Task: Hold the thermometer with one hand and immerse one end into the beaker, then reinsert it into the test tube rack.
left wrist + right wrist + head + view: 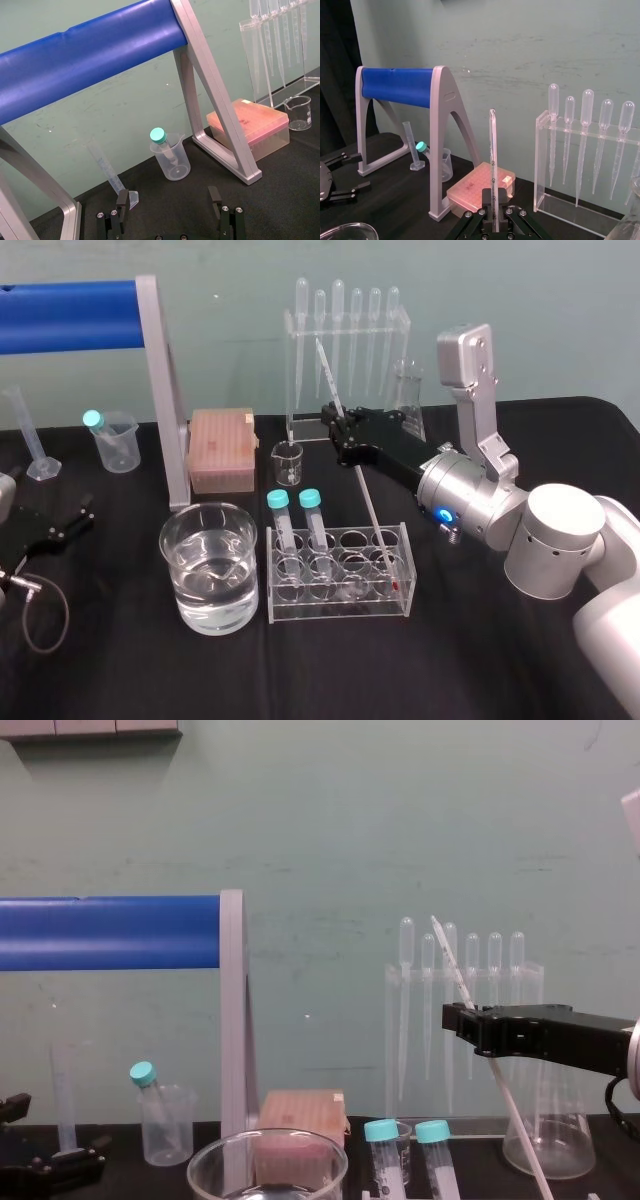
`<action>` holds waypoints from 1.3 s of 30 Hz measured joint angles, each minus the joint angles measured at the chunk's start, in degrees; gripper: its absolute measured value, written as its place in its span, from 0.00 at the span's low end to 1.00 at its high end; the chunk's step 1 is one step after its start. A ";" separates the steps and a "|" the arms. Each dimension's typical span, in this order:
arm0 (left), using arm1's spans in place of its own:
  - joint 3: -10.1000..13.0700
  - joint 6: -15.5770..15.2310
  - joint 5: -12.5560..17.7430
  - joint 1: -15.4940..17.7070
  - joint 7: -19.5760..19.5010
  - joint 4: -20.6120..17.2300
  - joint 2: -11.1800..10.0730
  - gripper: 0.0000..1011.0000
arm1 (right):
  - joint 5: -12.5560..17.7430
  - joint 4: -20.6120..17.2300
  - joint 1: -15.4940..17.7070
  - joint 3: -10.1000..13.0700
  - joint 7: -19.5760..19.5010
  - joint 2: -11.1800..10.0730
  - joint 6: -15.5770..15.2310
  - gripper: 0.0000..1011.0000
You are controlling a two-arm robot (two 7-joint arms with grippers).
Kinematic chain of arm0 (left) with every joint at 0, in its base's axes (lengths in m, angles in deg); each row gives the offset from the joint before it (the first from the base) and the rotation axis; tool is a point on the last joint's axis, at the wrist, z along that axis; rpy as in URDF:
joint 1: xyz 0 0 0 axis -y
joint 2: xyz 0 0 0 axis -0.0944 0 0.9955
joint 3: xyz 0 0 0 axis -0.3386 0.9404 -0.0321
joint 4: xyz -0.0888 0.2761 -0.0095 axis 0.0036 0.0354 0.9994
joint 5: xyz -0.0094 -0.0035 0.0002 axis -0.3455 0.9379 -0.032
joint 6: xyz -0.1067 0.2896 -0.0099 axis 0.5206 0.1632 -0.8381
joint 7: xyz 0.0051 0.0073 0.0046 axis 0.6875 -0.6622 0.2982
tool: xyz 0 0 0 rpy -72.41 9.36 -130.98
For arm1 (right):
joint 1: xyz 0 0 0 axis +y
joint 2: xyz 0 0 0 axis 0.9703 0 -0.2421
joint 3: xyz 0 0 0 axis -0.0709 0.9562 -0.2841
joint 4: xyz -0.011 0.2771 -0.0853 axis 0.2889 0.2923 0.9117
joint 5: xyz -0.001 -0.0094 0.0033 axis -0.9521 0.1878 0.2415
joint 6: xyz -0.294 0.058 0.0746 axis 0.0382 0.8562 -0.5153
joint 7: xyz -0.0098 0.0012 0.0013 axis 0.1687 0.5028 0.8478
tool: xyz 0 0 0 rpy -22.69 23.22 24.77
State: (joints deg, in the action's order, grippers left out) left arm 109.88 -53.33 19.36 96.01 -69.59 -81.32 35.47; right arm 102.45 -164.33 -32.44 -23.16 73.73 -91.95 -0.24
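Note:
The thermometer [368,498] is a long whitish rod that leans back, its lower end standing in a right-hand hole of the clear test tube rack [400,585]. My right gripper [338,422] reaches in from the right and is shut on the rod's upper part. The right wrist view shows the thermometer [493,150] rising between the closed fingers. From the chest it slants past the gripper [466,1020]. The wide glass beaker [210,570], part full of water, stands left of the rack. My left gripper [167,200] rests open at the table's left [70,518].
Two teal-capped tubes [296,525] stand in the rack's left holes. Behind are a pipette stand [345,350], a conical flask [407,390], a small glass beaker [288,462] and a pink tip box [222,448]. A blue roller frame [150,370], plastic beaker [115,440] and measuring cylinder [30,435] fill the left.

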 joint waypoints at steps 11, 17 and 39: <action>0.00 0.00 0.00 0.00 0.00 0.00 0.00 1.00 | 0.00 0.00 0.00 0.00 0.00 0.00 0.00 0.06; 0.00 0.00 0.00 0.00 0.00 0.00 0.00 1.00 | 0.31 -0.10 0.09 0.27 0.16 0.01 -0.06 0.06; 0.00 0.00 0.00 0.00 0.00 0.00 0.00 1.00 | 10.72 -8.04 -0.32 4.97 4.07 -1.60 1.60 0.06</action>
State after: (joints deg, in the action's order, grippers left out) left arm 109.89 -53.33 19.36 96.01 -69.59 -81.32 35.47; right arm 113.17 -172.37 -32.76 -18.18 77.79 -93.55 1.37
